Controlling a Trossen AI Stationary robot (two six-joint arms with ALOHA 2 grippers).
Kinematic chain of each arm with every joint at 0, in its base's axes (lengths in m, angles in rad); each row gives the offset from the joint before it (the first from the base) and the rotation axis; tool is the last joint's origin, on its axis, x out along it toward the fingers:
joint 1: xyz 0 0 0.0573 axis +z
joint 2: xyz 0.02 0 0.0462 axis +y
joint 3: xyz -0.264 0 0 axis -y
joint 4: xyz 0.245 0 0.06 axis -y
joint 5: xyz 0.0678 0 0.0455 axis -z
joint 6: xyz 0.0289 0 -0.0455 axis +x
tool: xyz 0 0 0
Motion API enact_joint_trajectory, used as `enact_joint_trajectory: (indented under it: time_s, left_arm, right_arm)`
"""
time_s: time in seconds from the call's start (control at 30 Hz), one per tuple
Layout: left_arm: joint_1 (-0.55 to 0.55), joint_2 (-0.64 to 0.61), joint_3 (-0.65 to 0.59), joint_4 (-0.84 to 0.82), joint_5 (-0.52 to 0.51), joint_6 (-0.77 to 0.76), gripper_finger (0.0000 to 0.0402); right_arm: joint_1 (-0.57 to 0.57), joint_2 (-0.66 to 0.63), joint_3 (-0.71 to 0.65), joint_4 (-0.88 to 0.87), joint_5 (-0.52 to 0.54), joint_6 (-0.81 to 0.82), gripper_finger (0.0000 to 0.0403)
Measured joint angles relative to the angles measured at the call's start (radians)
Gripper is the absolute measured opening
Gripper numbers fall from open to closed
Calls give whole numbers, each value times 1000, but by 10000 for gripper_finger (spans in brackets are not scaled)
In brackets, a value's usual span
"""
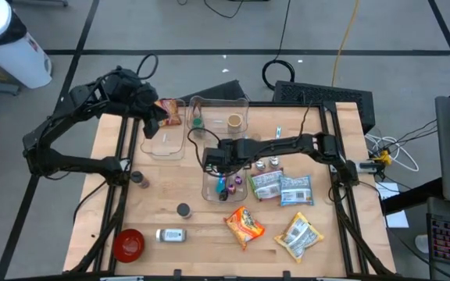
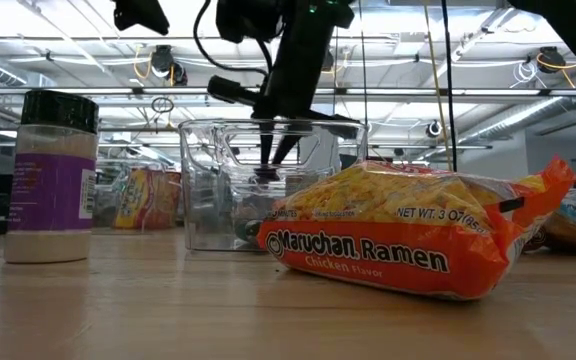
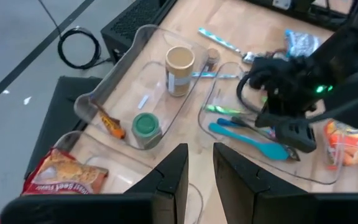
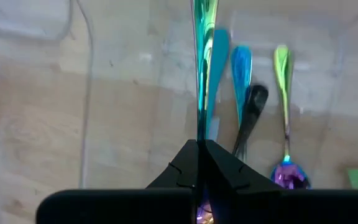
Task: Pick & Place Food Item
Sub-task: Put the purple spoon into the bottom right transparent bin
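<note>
Ramen (image 1: 244, 225) lies flat on the near part of the counter (image 1: 194, 234), well apart from both arms. It looks light, its wrapper slick and crinkly, the noodle block inside brittle; pinching across the short width near the middle seems safest. Right end effector (image 4: 199, 146) hangs over the middle tub (image 1: 209, 187), clenched on an iridescent utensil (image 4: 201, 62). Left end effector (image 3: 199, 168) hovers released above the far-left tub (image 1: 162, 144).

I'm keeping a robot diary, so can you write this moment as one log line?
right gripper: fingers shut on iridescent utensil, over clear utensil bin | left gripper: open, above clear tray | ramen packet: untouched
</note>
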Motion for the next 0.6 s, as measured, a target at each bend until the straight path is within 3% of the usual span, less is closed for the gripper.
enact_joint_trajectory:
  time_s: [0.6]
  left_arm:
    - [0,0,0,30,24,-19,81]
  right_arm:
    - [14,0,-145,107,-91,58,0]
